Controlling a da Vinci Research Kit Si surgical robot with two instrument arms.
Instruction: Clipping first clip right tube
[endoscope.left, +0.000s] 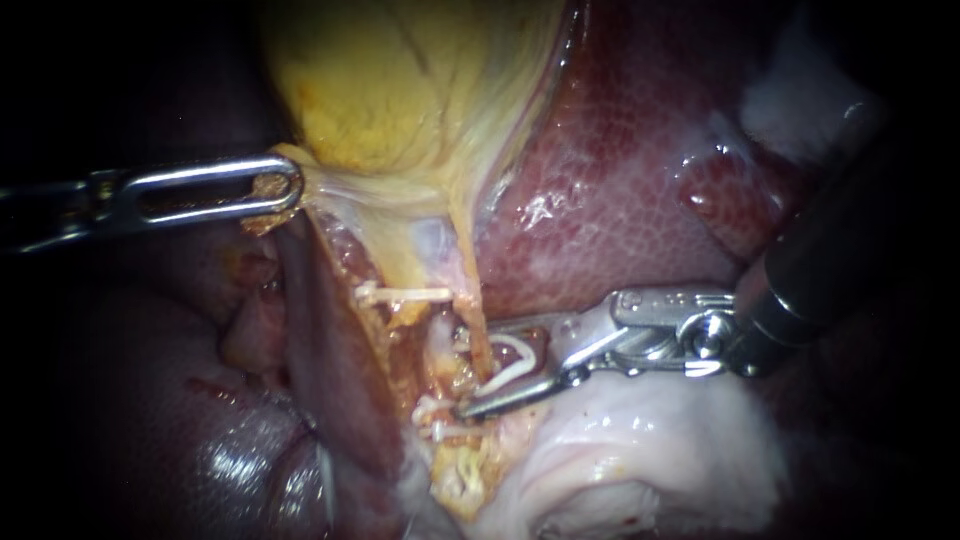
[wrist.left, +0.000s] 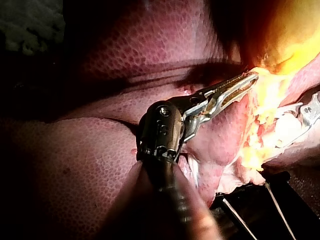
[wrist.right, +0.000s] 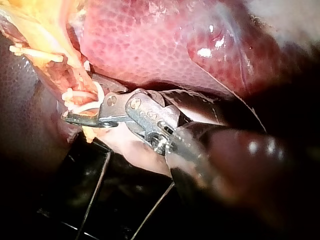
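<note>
Claw, left instrument (endoscope.left: 285, 190): pinching gallbladder (endoscope.left: 400, 90); claw, right instrument (endoscope.left: 485, 368): holding clip (endoscope.left: 520, 352) astride tube (endoscope.left: 470, 290).

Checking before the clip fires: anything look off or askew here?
Nothing stands out. The right instrument holds a white clip in its jaws, astride the tube. The left instrument grips the edge of the gallbladder.

The thin yellow right tube (endoscope.left: 470, 290) runs 12 to 6 o'clock — 1 white open clip (endoscope.left: 512, 362) sits by its low end, at 3 o'clock.
</note>
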